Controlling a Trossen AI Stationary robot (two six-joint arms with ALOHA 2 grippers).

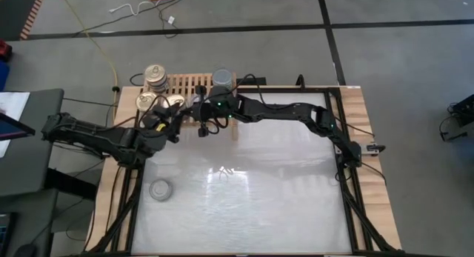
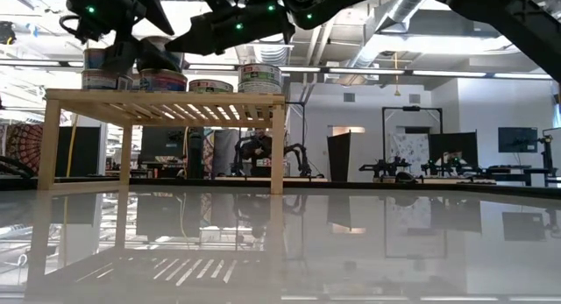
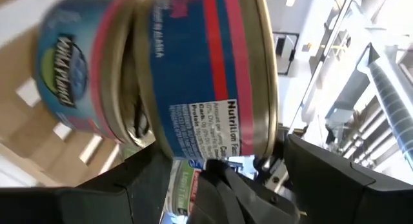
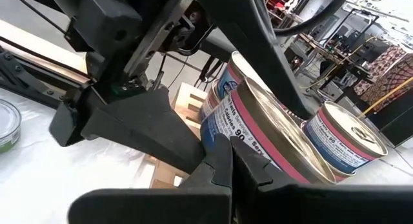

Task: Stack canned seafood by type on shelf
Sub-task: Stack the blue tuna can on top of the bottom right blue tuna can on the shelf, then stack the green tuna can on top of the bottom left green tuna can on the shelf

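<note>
The light-wood shelf [image 1: 189, 85] stands at the table's far edge. On it are a stack of gold-topped cans [image 1: 155, 75], more gold tops [image 1: 145, 101] and a grey-topped can [image 1: 222, 78]. My left gripper [image 1: 169, 118] reaches in from the left and is part open at a blue-and-pink labelled can [image 3: 200, 75], resting on another can [image 2: 162, 79] on the shelf. My right gripper [image 1: 194, 109], fingers shut, points at that can [image 4: 258, 127] from the right. I cannot tell whether it touches the can. My left gripper does not yet hold the blue-and-pink can between its two fingers [image 3: 129, 185]. The can's flat ends face the fingers, and its label wall [image 3: 206, 121] faces the wrist camera. The can rests on one of the shelf's cans.
One more can [image 1: 160, 189] stands alone on the white tabletop near the left, toward the near edge. The shelf's right half [image 2: 260, 98] carries only the grey-topped can [image 2: 260, 76] and one other can. Both arms crowd the shelf's left half. The wide white table in front is free room.
</note>
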